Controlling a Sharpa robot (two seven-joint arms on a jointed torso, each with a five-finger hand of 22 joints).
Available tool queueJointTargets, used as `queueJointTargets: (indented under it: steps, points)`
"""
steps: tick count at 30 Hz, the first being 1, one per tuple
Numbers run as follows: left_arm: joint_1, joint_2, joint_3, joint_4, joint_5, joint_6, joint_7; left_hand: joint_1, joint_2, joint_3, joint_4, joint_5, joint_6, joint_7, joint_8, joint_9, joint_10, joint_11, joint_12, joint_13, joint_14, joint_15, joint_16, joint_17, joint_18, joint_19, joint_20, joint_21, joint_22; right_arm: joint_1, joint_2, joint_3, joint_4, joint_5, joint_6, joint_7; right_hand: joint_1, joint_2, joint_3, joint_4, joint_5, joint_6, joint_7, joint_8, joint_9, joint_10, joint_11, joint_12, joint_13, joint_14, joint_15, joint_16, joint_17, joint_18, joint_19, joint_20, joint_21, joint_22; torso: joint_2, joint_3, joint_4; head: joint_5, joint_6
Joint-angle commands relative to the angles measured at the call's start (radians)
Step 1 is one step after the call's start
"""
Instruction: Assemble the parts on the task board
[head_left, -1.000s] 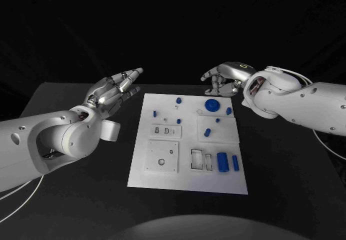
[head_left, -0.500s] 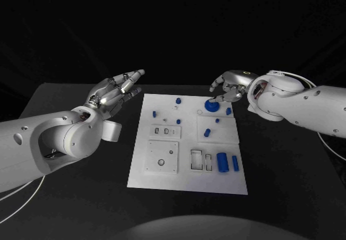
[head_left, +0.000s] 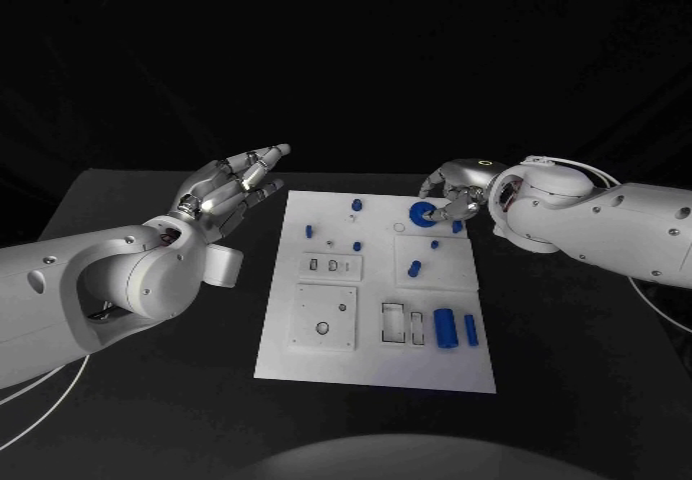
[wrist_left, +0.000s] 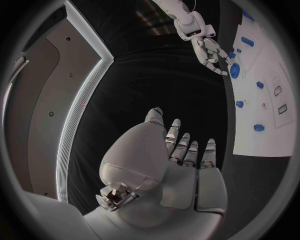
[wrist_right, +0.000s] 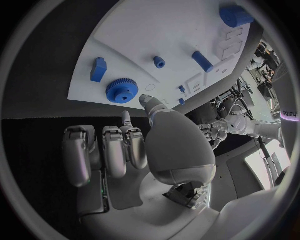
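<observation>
R hand (head_left: 454, 197): at the far-right corner of the task board (head_left: 378, 345), fingers curled in toward the blue gear (head_left: 423, 211). From the wrist cam the gear (wrist_right: 122, 91) sits just past the fingertips (wrist_right: 127, 120), looks a hair apart, not clamped. Holds nothing I can see; whether a tip already touches the gear, can't tell from the head cam.

L hand (head_left: 231, 187): off the board's left edge, raised, fingers apart and stretched, holding nothing. Same in its own wrist cam (wrist_left: 181, 165).

Gear: lies flat on the board, far-right zone, teeth round the rim, hole in the middle. Round, so no long axis to line up with; what counts is it lies straight ahead of the R hand's fingertips, toward board centre.

Nearer hand: R by a wide margin; L is well apart, the whole board width between it and the gear.

Other parts nr the R hand: small blue block (wrist_right: 98, 69) beside the gear, small blue ring (wrist_right: 159, 62) further in, blue cylinder (wrist_right: 202, 61) beyond that. Near edge of the board: blue cylinders (head_left: 446, 326) lying next to empty slots.

Step, prob.: R hand closing in to pick the gear; grasp not yet made.

Risk: gear is flat and low, fingers may skid it across the board rather than lift it.
</observation>
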Motion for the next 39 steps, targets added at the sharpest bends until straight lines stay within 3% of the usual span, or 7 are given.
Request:
queueJointTargets:
  steps: [1,4,10,18,26,30,39]
  points:
    - [0.0,0.001,0.001,0.002,-0.006,0.021,0.006,0.009,0.001,0.003,0.001,0.005,0.005,-0.001,0.007,0.002,0.009,-0.001,0.005,0.001,0.0,0.007,0.005,0.002,0.009,0.0,0.005,0.005,0.001,-0.003,0.001,0.0,-0.002,-0.032,0.035,-0.02,0.012,-0.002,0.003,-0.009,0.007,-0.013,0.0,-0.005,0.004,0.106,0.002,0.004,0.263,0.104,-0.004,0.003,0.263,0.0,0.037,0.0,-0.007,0.234,0.0,-0.0002,-0.001,0.001,0.003]
    - [0.0,0.002,0.001,0.001,-0.006,0.022,0.005,0.009,0.001,0.003,0.001,0.005,0.009,-0.001,0.009,0.002,0.012,0.0,0.006,0.002,0.0,0.007,0.006,0.002,0.009,0.0,0.005,0.005,0.001,-0.004,0.002,0.0,-0.003,-0.035,0.038,-0.021,0.018,-0.003,0.008,-0.015,0.01,-0.02,0.001,-0.005,0.009,0.106,0.002,0.004,0.263,0.104,-0.003,0.003,0.263,0.0,0.036,0.001,-0.009,0.234,0.0,0.0,-0.0013,0.0,0.004]
    - [0.0,0.003,0.001,0.001,-0.006,0.025,0.005,0.009,0.001,0.003,0.001,0.005,0.01,0.0,0.01,0.002,0.014,0.001,0.006,0.002,0.001,0.008,0.007,0.002,0.009,0.001,0.005,0.006,0.002,-0.009,0.006,0.0,-0.012,-0.038,0.04,-0.021,0.022,-0.004,0.027,-0.027,0.061,-0.024,0.003,0.007,0.033,0.106,0.004,0.004,0.263,0.104,-0.002,0.003,0.263,0.0,0.035,0.002,-0.01,0.234,0.0,0.0004,-0.0003,-0.004,0.008]
    - [0.0,0.002,0.001,0.002,-0.006,0.027,0.004,0.01,0.001,0.003,0.001,0.006,0.012,0.001,0.011,0.002,0.016,0.001,0.006,0.003,0.001,0.009,0.008,0.002,0.009,0.001,0.006,0.007,0.002,-0.016,0.014,0.0,-0.028,-0.037,0.039,-0.015,0.019,-0.003,0.03,-0.027,0.067,-0.024,0.004,0.009,0.037,0.106,0.004,0.004,0.263,0.104,-0.002,0.003,0.263,-0.001,0.039,0.003,-0.007,0.235,0.0,0.0,-0.0003,-0.004,0.009]
    - [0.0,-0.001,0.001,0.005,-0.006,0.029,0.003,0.011,0.002,0.004,0.001,0.006,0.015,0.002,0.014,0.002,0.02,0.003,0.006,0.003,0.003,0.011,0.01,0.003,0.009,0.003,0.007,0.008,0.002,-0.02,0.023,0.0,-0.048,-0.031,0.031,-0.005,0.002,0.002,0.033,-0.018,0.053,-0.022,0.004,0.014,0.046,0.106,0.005,0.004,0.263,0.104,-0.001,0.003,0.263,-0.003,0.045,0.003,-0.001,0.238,0.0,-0.0001,-0.0003,-0.003,0.005]
    - [0.0,-0.002,0.001,0.005,-0.006,0.029,0.002,0.011,0.002,0.004,0.001,0.006,0.016,0.002,0.014,0.003,0.021,0.003,0.006,0.004,0.004,0.011,0.011,0.003,0.009,0.003,0.008,0.008,0.002,-0.021,0.028,0.0,-0.056,-0.029,0.026,-0.002,-0.009,0.002,0.034,-0.014,0.012,-0.026,0.003,0.016,0.054,0.106,0.004,0.004,0.263,0.104,-0.001,0.003,0.263,-0.002,0.044,0.003,-0.002,0.237,0.0,-0.0002,-0.0005,-0.003,0.004]
    - [0.0,-0.001,0.001,0.005,-0.006,0.033,0.0,0.012,0.002,0.004,0.0,0.007,0.017,0.003,0.015,0.003,0.022,0.004,0.007,0.004,0.004,0.012,0.011,0.003,0.009,0.004,0.008,0.009,0.003,-0.028,0.045,0.0,-0.075,-0.03,0.017,0.002,-0.006,0.005,0.04,-0.019,-0.013,-0.018,0.001,0.023,0.064,0.106,0.004,0.004,0.263,0.104,-0.001,0.003,0.263,-0.001,0.04,0.003,-0.006,0.235,0.0,0.0001,-0.0005,-0.002,0.002]
